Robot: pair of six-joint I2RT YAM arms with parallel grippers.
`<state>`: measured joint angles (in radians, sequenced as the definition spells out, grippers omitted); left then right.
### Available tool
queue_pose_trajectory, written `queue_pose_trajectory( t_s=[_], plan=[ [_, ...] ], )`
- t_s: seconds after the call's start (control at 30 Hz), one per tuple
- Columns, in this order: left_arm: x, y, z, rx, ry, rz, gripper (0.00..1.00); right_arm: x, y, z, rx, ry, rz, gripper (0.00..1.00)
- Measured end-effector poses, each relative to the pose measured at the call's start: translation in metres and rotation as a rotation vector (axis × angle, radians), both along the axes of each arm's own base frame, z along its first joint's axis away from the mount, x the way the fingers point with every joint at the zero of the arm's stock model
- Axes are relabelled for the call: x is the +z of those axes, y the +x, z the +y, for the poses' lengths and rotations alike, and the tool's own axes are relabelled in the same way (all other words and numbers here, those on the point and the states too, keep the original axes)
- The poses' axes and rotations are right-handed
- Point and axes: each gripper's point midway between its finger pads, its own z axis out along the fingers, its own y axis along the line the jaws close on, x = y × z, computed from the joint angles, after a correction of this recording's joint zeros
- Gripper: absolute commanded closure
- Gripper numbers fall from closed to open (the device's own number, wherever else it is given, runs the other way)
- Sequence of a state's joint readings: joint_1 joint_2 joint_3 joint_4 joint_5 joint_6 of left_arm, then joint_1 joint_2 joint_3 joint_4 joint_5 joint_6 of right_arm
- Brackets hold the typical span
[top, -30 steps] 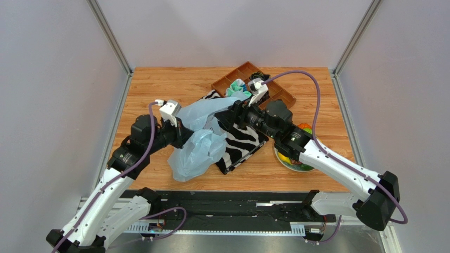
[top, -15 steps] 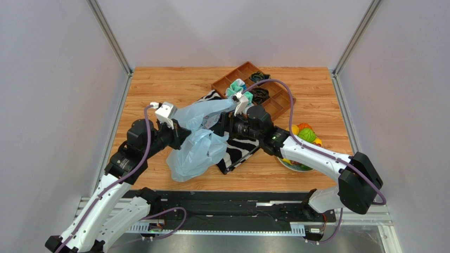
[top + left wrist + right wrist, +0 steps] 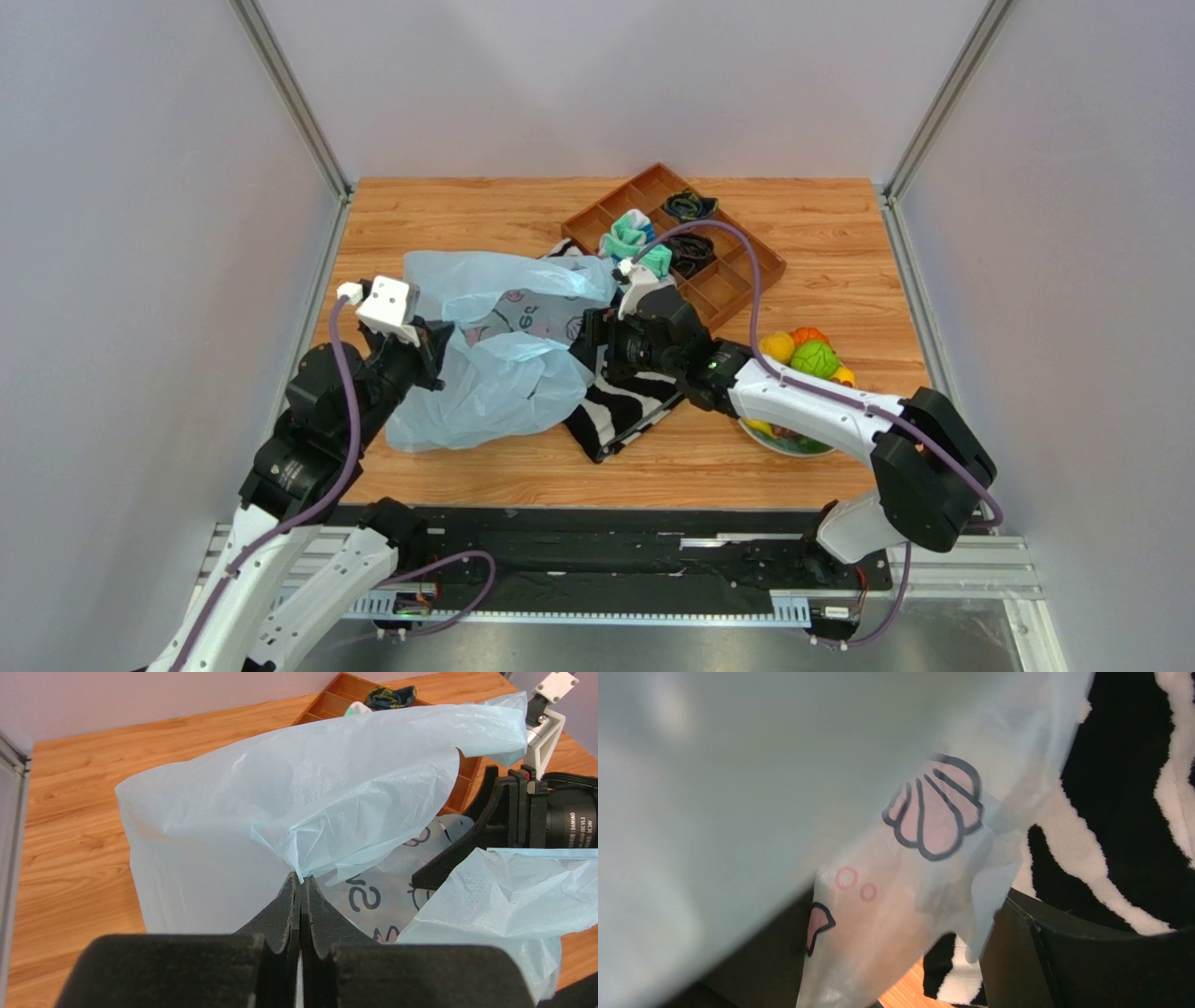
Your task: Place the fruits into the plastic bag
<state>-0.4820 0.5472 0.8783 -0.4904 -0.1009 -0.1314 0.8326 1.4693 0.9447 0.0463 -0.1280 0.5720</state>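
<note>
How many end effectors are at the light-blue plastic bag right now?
2. The left end effector is shut on a fold of the thin light-blue plastic bag, at its left side; the right end effector stands open at its right edge.

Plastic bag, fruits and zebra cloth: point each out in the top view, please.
plastic bag (image 3: 484,385), top view, on its crinkled middle panel.
fruits (image 3: 814,359), top view, on the green one in the pile.
zebra cloth (image 3: 627,409), top view, on the uncovered near part.

White-black arms (image 3: 831,406), purple cables (image 3: 341,420), perhaps padded fingers (image 3: 289,910)
</note>
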Motion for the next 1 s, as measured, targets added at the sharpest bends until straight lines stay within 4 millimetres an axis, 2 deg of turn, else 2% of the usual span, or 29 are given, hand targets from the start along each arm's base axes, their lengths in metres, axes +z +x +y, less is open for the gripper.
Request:
queue_pose_trajectory(
  t_s=[0.1, 0.27, 0.4, 0.5, 0.6, 0.77, 0.93, 1.0],
  plan=[
    [0.000, 0.001, 0.004, 0.018, 0.023, -0.005, 1.00, -0.004, 0.000, -0.002, -0.002, -0.018, 0.001, 0.20],
    [-0.016, 0.008, 0.008, 0.041, 0.085, 0.043, 1.00, 0.001, -0.002, -0.007, 0.016, -0.042, -0.038, 0.16],
    [-0.037, 0.015, 0.012, 0.073, 0.144, 0.116, 1.00, 0.033, -0.007, -0.023, 0.010, -0.038, -0.122, 0.14],
    [-0.048, 0.018, 0.015, 0.092, 0.179, 0.158, 1.00, 0.068, -0.011, -0.047, -0.031, -0.039, -0.220, 0.12],
    [-0.053, 0.018, 0.019, 0.108, 0.196, 0.174, 1.00, 0.091, -0.015, -0.073, -0.089, -0.061, -0.291, 0.08],
    [-0.048, 0.014, 0.024, 0.123, 0.193, 0.155, 1.00, 0.103, -0.015, -0.126, -0.234, -0.155, -0.343, 0.00],
    [-0.044, 0.012, 0.025, 0.122, 0.187, 0.140, 1.00, 0.093, 0.010, -0.207, -0.498, -0.283, -0.300, 0.02],
    [-0.044, 0.011, 0.024, 0.118, 0.186, 0.138, 1.00, 0.079, 0.025, -0.253, -0.634, -0.337, -0.229, 0.07]
  ],
)
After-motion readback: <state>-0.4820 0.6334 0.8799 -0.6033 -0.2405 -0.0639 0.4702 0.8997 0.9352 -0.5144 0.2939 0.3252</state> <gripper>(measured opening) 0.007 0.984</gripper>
